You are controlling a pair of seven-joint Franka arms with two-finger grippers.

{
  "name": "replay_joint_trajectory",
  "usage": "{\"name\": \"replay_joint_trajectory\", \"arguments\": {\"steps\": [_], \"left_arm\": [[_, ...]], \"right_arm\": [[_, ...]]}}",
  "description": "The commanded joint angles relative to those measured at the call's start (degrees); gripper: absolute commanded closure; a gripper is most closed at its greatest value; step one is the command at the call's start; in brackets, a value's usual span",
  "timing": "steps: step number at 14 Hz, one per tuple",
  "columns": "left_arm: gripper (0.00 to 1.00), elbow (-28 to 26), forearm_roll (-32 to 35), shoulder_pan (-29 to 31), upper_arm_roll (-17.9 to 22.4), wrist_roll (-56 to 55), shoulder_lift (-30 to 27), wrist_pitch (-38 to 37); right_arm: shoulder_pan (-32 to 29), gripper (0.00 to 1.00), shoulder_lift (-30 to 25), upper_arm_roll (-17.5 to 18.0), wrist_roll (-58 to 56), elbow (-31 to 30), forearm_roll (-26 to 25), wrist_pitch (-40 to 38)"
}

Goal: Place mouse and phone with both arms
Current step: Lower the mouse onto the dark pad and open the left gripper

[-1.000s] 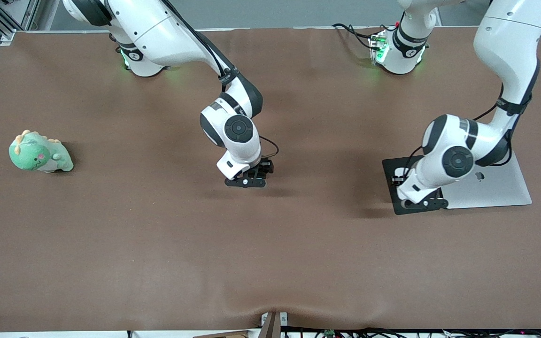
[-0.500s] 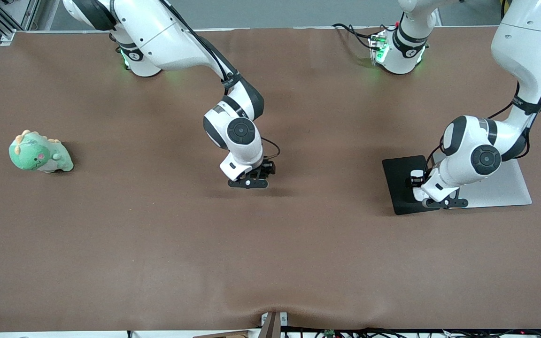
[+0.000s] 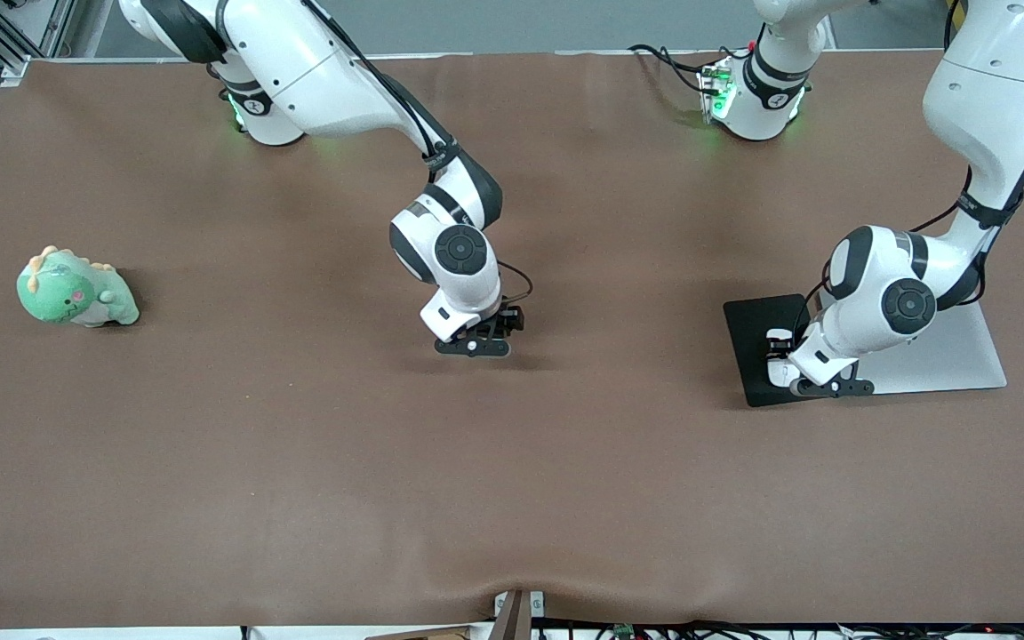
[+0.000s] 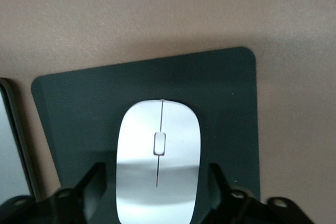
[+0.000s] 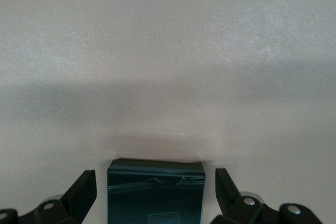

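Note:
In the left wrist view the white mouse (image 4: 157, 156) lies on the black mouse pad (image 4: 220, 103). My left gripper (image 4: 156, 176) is open around it, with a gap at each finger (image 4: 94, 182). From the front, the left gripper (image 3: 823, 386) is low over the pad's (image 3: 750, 342) nearer edge; the mouse is partly hidden there. The black phone (image 5: 156, 195) lies on the brown table between the fingers (image 5: 84, 187) of my open right gripper (image 5: 156, 182), touching neither. The right gripper (image 3: 474, 345) is low at mid-table, hiding the phone from the front.
A closed silver laptop (image 3: 948, 356) lies against the mouse pad toward the left arm's end; its edge (image 4: 10, 145) shows in the left wrist view. A green dinosaur toy (image 3: 75, 289) stands toward the right arm's end. Brown cloth covers the table (image 3: 512, 498).
My left gripper has opened and let go of the mouse, which now rests on the pad. The left wrist swung toward the laptop and partly back. The right arm barely moved.

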Motion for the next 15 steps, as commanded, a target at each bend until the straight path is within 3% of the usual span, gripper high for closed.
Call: {"name": "replay_joint_trajectory", "arguments": {"steps": [1,3,8,13,14,15], "left_arm": [[0.0,0.31,1.15,0.44,-0.72,-1.34,-3.54,-0.73],[0.0,2.58,0.97,0.26,-1.51,-1.25,-6.8,-5.8],[0.0,16.45,0.44,0.52,-3.62,-0.28,-11.47,-28.64],[0.0,27.72,-0.52,0.52,-4.85,-0.11,-14.18,-45.18],[0.0,27.9,-1.48,0.52,-4.85,-0.11,-16.02,-46.08],[0.0,27.9,-2.36,0.52,-4.68,-0.11,-17.95,-47.04]], "right_arm": [[0.42,0.0,1.17,-0.06,1.63,1.19,-0.6,0.24],[0.51,0.0,1.17,-0.06,1.72,1.11,-0.6,0.33],[1.21,0.0,1.52,-0.06,3.74,1.11,-0.6,0.33],[1.12,0.02,1.43,-0.06,4.97,0.93,-0.6,0.24],[1.12,0.35,1.43,-0.06,4.97,0.93,-0.6,0.24],[0.95,0.57,1.43,-0.06,4.97,0.93,-0.6,0.24]]}}
